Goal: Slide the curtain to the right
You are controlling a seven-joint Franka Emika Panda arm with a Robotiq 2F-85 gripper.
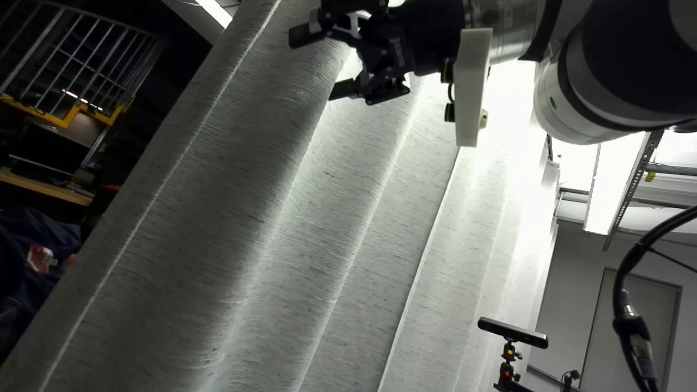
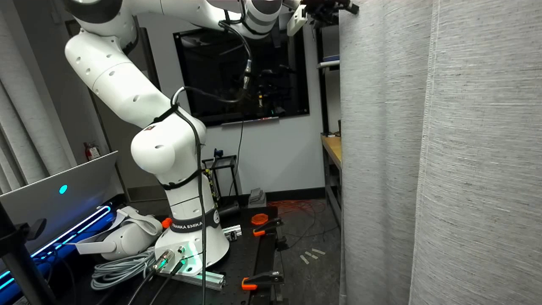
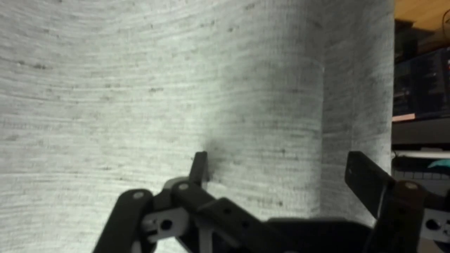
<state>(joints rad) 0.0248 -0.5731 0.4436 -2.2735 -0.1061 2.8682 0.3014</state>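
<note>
"Where's the curtain (image 2: 381,140)?"

"It fills the right side of an exterior view, pale grey, hanging in long vertical folds with a seam running down it. In the wrist view its cloth covers most of the background, with the edge toward the right."

"And the end effector (image 3: 277,156)?"

"High up, by that edge. The fingers (image 3: 199,167) stand wide apart, and cloth shows behind the gap in the wrist view. A soft shadow lies on the fabric beside one fingertip. Whether either tip touches it, I can't tell."

"What carries it?"

"A white arm (image 2: 131,93), rising from a base (image 2: 186,250) on a black bench (image 2: 245,256). A dark cable (image 2: 203,237) is strapped along it."

"What else is down there?"

"Orange-and-black clamps (image 2: 264,278) along the bench's edge, plus a white headset (image 2: 127,237) near the base, just beside a grey coil (image 2: 120,271)."

"Farther back?"

"A dark screen (image 2: 241,76) on the wall (image 2: 292,165), and a wooden worktop (image 2: 332,146) partly hidden by the curtain."
</note>
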